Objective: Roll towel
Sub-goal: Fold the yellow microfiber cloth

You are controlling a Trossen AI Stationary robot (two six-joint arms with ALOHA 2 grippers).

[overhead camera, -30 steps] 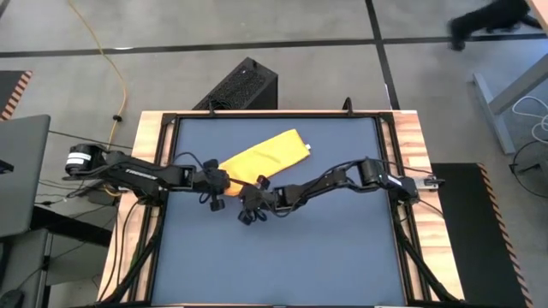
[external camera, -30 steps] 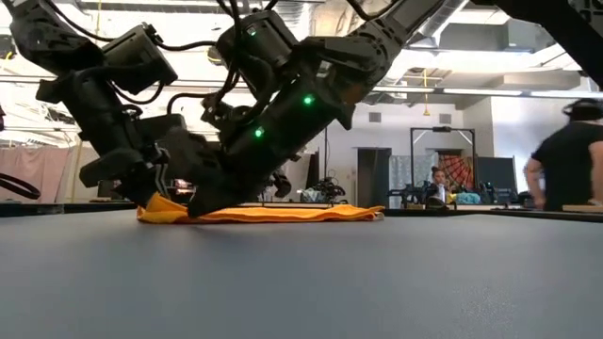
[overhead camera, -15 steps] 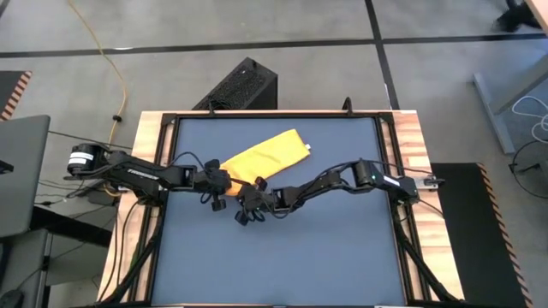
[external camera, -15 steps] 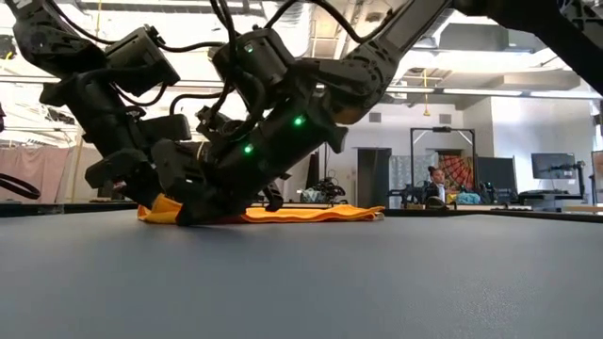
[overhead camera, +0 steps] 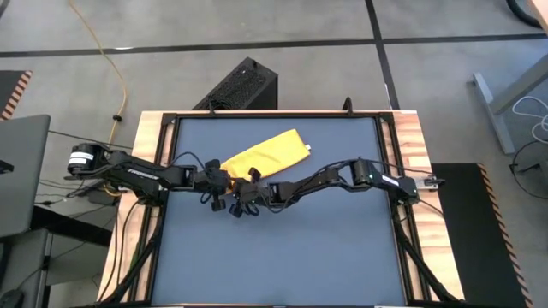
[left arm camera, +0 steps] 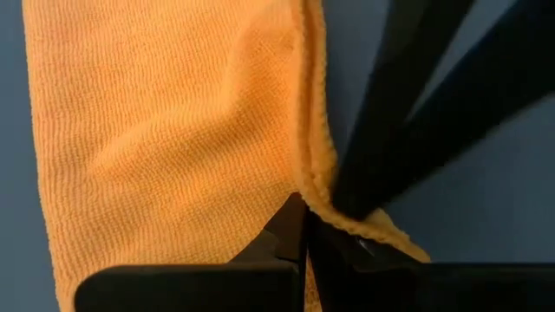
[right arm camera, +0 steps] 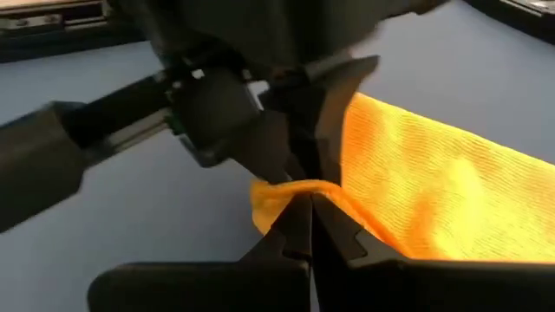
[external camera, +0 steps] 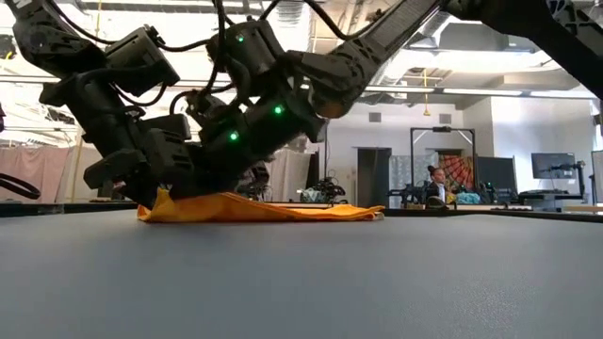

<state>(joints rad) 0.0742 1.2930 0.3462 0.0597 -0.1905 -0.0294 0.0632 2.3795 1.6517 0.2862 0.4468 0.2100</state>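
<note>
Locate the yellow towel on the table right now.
In the high view the towel lies folded on the table's far half, left of centre, its near-left end pinched by the left gripper, with the right gripper's closed tips against its edge.

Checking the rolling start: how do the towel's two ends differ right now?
The near end of the towel is lifted into a small hump, pinched by the left gripper, with the right gripper's closed tips against its edge; the far end lies flat and free. Both ends rest on the table.

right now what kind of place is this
Probably a robotics lab or workshop: a framed table bearing two robot arms, a yellow cable trailing over the concrete floor, and benches with a monitor behind, where a person sits.
</note>
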